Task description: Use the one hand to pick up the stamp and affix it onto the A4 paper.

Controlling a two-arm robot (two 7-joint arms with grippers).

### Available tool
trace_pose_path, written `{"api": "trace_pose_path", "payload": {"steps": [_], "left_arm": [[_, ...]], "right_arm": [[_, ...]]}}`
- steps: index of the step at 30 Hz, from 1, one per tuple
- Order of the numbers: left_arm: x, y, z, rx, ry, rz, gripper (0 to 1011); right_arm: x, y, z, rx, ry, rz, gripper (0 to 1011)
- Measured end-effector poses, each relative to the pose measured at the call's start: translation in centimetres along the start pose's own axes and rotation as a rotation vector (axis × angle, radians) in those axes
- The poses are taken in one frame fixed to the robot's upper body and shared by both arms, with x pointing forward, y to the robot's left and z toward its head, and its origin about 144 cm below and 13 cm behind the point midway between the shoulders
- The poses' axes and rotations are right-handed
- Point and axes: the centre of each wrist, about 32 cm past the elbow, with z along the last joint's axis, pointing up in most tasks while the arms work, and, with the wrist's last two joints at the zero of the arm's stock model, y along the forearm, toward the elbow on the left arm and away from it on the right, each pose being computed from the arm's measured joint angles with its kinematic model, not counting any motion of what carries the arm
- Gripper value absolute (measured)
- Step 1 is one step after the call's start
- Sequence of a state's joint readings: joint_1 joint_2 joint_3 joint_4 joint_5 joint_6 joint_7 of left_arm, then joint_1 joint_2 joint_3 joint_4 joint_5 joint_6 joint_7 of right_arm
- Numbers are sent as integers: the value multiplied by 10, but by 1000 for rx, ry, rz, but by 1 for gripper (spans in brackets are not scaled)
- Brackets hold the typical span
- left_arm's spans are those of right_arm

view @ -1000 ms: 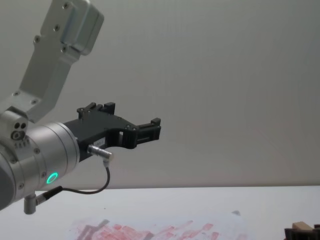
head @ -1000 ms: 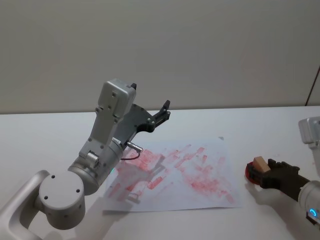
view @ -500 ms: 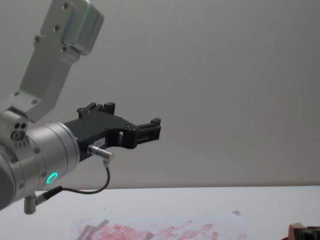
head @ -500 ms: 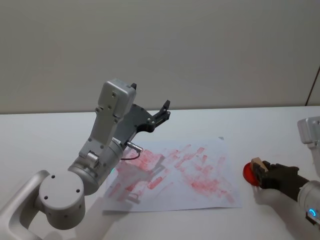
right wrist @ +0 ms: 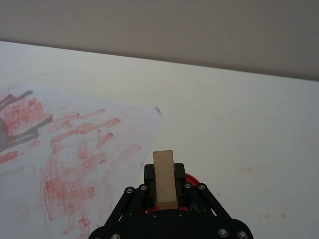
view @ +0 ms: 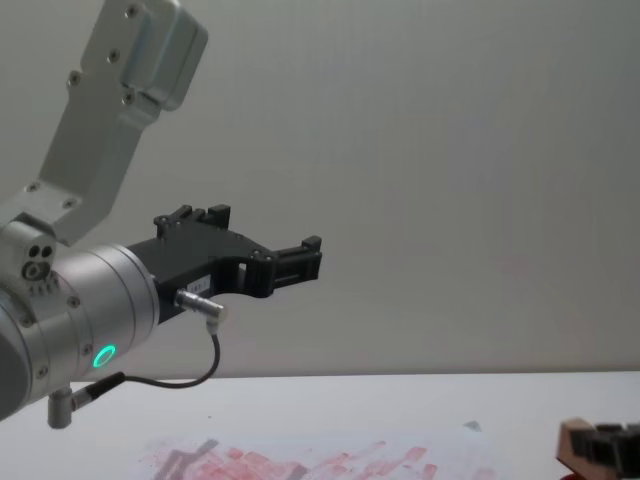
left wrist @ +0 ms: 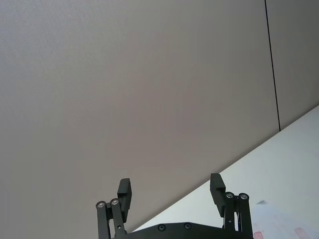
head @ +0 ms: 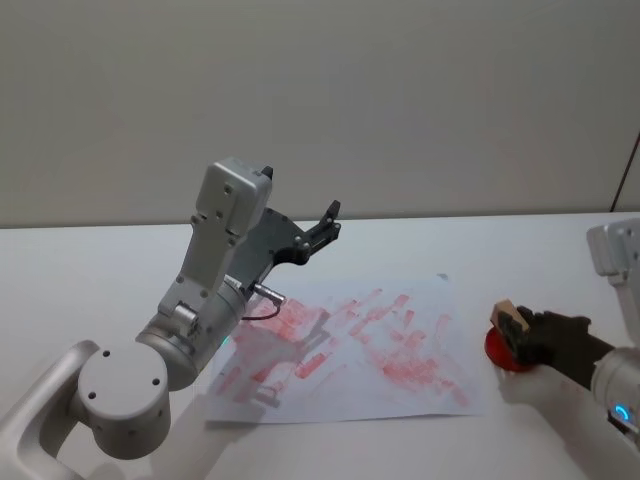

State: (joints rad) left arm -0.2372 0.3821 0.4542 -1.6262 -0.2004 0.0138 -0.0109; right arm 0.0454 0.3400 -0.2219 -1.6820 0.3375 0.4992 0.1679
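Observation:
The stamp [head: 509,318], a pale wooden block, sits between the fingers of my right gripper [head: 516,326], which is shut on it. It hangs just above a round red ink pad [head: 498,353], right of the A4 paper [head: 405,300]. The paper lies flat on the table, covered with red-pink prints. In the right wrist view the stamp [right wrist: 164,178] stands up between the black jaws of the right gripper [right wrist: 164,174], with the paper [right wrist: 75,149] off to one side. My left gripper [head: 328,222] is raised over the paper's far left part and is open [left wrist: 170,191].
The white table [head: 540,260] runs on behind and to the right of the paper. My left arm [head: 215,270] stands tall over the paper's left half and casts a shadow there. A plain wall [view: 450,150] backs the table.
My right gripper has carried the stamp a little up and to the left, toward the paper's edge. The left arm has not moved.

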Motion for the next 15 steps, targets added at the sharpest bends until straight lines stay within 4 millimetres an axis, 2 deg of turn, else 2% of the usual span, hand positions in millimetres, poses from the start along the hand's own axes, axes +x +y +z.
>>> {"api": "trace_pose_path", "payload": {"steps": [15], "left_arm": [[0,0,0,0,0,0,1001]], "right_arm": [[0,15,25,74,-138,144,225]]}}
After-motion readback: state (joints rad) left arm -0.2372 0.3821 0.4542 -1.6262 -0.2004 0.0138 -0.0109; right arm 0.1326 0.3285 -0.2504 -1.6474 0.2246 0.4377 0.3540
